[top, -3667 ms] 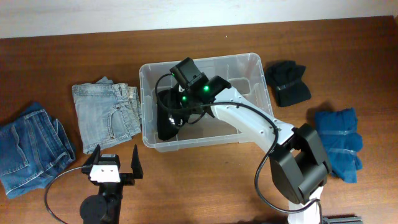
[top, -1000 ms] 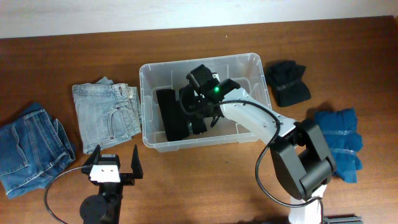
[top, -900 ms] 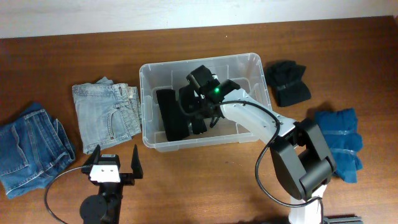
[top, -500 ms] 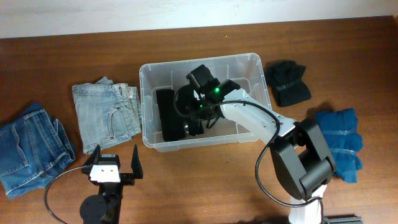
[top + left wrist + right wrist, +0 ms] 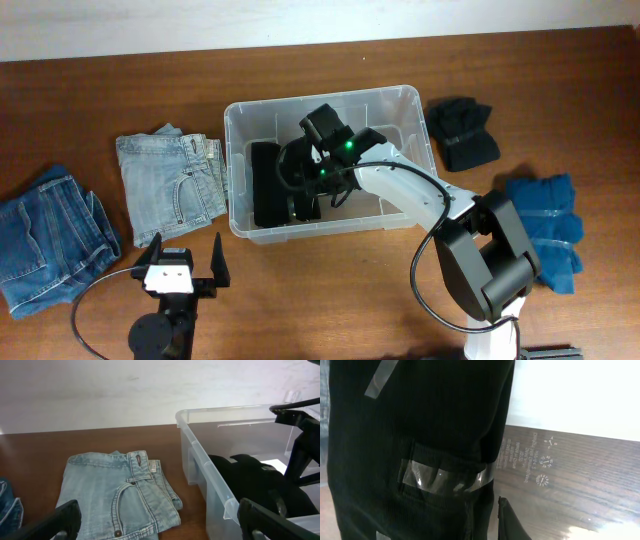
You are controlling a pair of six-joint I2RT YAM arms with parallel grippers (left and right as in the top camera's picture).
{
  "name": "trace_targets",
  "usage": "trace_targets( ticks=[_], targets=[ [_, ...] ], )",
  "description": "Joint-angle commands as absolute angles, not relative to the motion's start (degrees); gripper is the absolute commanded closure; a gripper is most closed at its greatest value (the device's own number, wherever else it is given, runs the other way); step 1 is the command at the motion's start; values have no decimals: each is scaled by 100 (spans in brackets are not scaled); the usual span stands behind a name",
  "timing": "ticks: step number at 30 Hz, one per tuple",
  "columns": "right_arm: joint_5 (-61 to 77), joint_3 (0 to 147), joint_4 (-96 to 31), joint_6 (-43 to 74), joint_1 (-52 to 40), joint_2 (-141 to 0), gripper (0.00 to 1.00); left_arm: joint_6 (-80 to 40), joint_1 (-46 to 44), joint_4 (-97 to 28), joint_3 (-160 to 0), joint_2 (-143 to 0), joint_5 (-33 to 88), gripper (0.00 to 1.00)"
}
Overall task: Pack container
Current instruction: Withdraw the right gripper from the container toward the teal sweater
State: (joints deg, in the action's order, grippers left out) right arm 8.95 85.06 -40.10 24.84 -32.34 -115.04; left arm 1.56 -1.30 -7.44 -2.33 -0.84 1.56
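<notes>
The container (image 5: 325,97) is a clear plastic bin in the middle of the table; its rim (image 5: 210,467) also shows in the left wrist view. A black folded garment (image 5: 268,185) bound with clear tape lies inside along the left wall. My right gripper (image 5: 305,195) reaches down into the bin right beside it. In the right wrist view the garment (image 5: 420,435) fills the left side. Both fingers show, one a thin gap from the cloth. My left gripper (image 5: 190,262) stands open and empty near the front edge.
Light blue jeans (image 5: 170,185) lie left of the bin and darker jeans (image 5: 45,235) lie at the far left. Right of the bin are a black folded garment (image 5: 462,132) and a blue bundle (image 5: 545,230). A white label (image 5: 580,395) shows on the bin's floor.
My right gripper has shifted a little to the right inside the bin. The black garment still lies along the left wall. The left arm has not moved.
</notes>
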Motion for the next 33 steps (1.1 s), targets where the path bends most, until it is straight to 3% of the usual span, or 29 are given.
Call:
trace_targets(
  ticks=[1, 19, 25, 33],
  targets=[
    [989, 8624, -4027, 2383, -3223, -11402, 84, 244, -95, -720, -185, -36, 217, 1],
    [211, 8790, -4482, 1481, -2757, -9677, 22, 244, -95, -720, -187, -34, 217, 1],
    [167, 8790, -5019, 1479, -1806, -8744, 16, 244, -95, -720, -185, -36, 217, 1],
    [189, 8788, -6045, 1448, 797, -8298, 14, 244, -95, -720, -185, -34, 217, 1]
  ],
)
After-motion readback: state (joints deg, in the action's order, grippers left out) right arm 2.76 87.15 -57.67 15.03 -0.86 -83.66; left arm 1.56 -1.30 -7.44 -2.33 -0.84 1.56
